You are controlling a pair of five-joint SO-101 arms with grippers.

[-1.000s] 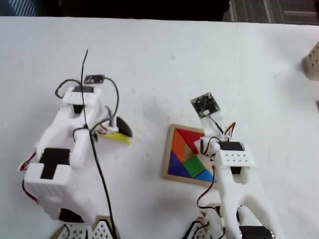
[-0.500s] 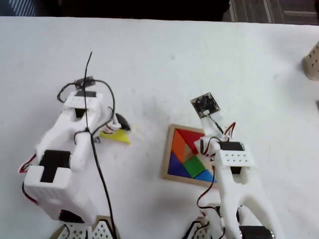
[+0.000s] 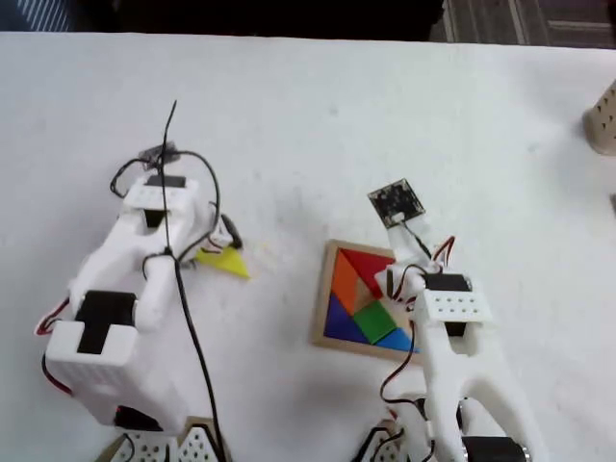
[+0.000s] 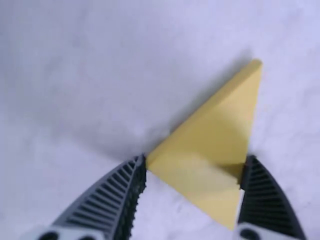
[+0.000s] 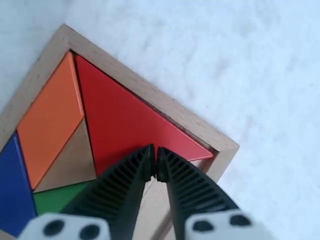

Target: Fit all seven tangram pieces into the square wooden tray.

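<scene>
Yellow triangle (image 4: 215, 140) lies flat mid-table (image 3: 385, 115), apart from the tray (image 3: 320, 298) toward the left edge, pinched across two edges by the left gripper (image 4: 192, 167); right gripper (image 5: 155, 155) is closed, empty, over the tray; piece judged light, rigid, slick, so grip its edges squarely.

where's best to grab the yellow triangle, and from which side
Come straight down from above: the yellow triangle lies flat on the table, so only its thin side edges are grippable. Pinch across the wider part, as the left gripper does.
</scene>
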